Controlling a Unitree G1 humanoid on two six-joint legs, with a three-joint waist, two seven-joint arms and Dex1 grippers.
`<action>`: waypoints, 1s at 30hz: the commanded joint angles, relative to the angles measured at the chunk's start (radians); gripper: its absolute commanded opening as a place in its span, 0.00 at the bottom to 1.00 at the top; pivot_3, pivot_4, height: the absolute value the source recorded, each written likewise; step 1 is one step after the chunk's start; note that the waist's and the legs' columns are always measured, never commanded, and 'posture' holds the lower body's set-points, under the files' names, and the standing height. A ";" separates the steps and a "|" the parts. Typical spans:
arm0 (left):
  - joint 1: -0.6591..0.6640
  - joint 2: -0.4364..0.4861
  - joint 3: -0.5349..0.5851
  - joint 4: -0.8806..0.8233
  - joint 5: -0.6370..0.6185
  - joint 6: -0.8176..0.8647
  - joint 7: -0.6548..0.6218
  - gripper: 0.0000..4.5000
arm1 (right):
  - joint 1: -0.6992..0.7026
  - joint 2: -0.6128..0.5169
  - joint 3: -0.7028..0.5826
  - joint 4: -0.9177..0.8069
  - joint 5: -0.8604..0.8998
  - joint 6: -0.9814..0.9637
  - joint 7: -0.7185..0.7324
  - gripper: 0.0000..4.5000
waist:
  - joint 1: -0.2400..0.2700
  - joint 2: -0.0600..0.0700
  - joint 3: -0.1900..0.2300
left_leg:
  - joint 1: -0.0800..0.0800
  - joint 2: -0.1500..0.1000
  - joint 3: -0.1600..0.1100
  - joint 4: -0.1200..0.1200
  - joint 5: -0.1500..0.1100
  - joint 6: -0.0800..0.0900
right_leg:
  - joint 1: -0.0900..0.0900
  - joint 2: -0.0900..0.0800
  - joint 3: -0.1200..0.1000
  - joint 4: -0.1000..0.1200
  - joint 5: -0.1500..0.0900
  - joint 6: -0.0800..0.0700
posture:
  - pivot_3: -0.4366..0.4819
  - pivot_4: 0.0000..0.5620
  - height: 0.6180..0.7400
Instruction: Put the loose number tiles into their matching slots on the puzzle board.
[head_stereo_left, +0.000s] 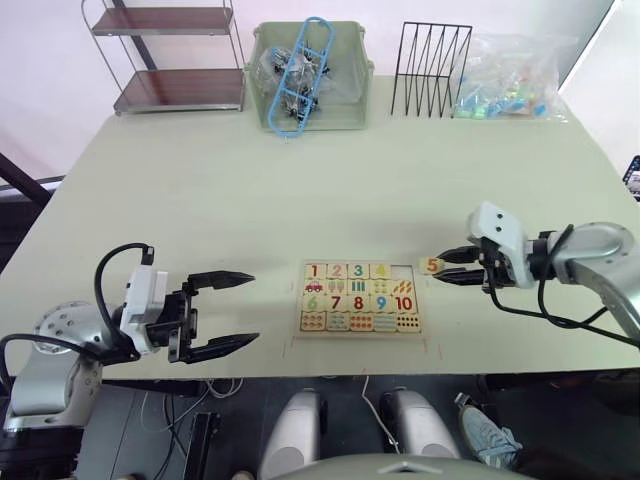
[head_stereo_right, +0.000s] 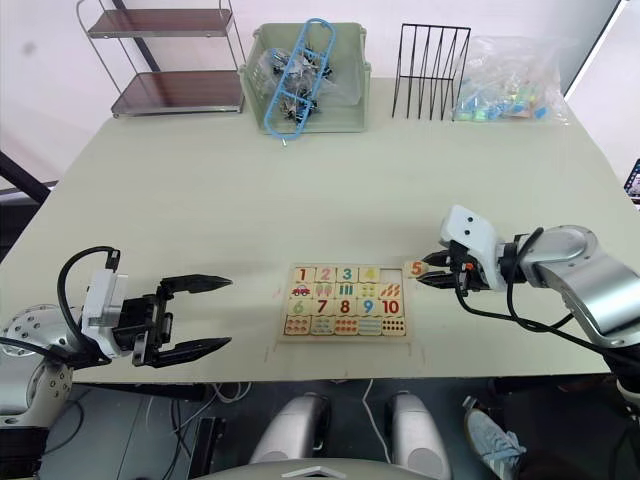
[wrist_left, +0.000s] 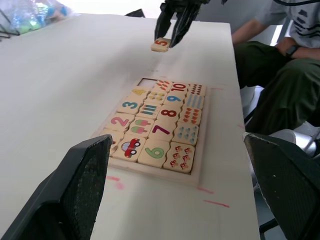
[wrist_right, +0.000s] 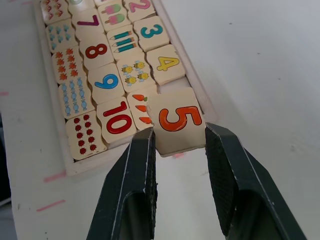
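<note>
The wooden puzzle board (head_stereo_left: 361, 331) lies near the table's front edge, with tiles 1 to 4 (head_stereo_left: 347, 270) seated in its far row. The slot (wrist_left: 147, 81) at the right end of that row is empty. My right gripper (head_stereo_left: 440, 268) is shut on the loose tile printed with an orange 5 (wrist_right: 179, 120). It holds the tile just off the board's right end, beside that empty slot. My left gripper (head_stereo_left: 254, 308) stands open with nothing between its fingers, a little left of the board.
Along the table's far edge stand a metal shelf (head_stereo_left: 175, 60), a green bin of clips (head_stereo_left: 310, 75), a black wire rack (head_stereo_left: 432, 70) and a plastic bag of small parts (head_stereo_left: 515, 80). A seated person (wrist_left: 280, 75) is at the table's front edge, toward the right.
</note>
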 joint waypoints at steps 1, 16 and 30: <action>0.019 -0.002 0.039 -0.060 -0.010 0.000 0.041 1.00 | -0.081 0.033 0.069 0.053 -0.061 0.016 0.013 0.19 | -0.001 0.000 0.000 | 0.000 0.000 0.000 0.000 0.000 0.000 | 0.000 0.000 0.000 0.000 0.000 0.000 | 0.48 0.27 1.00; 0.091 -0.031 0.027 -0.103 -0.001 -0.013 0.090 1.00 | -0.222 0.123 0.226 0.106 -0.201 0.066 0.039 0.19 | 0.000 0.001 0.000 | -0.002 -0.001 0.001 0.000 0.000 0.000 | -0.002 0.000 0.000 0.000 0.000 0.000 | 0.48 0.27 1.00; 0.085 -0.045 0.010 -0.105 0.004 -0.013 0.078 1.00 | -0.241 0.154 0.263 0.128 -0.281 0.072 0.052 0.19 | 0.000 0.001 0.000 | -0.002 -0.001 0.000 0.000 0.000 0.000 | -0.002 0.000 0.000 0.000 0.000 0.000 | 0.48 0.27 1.00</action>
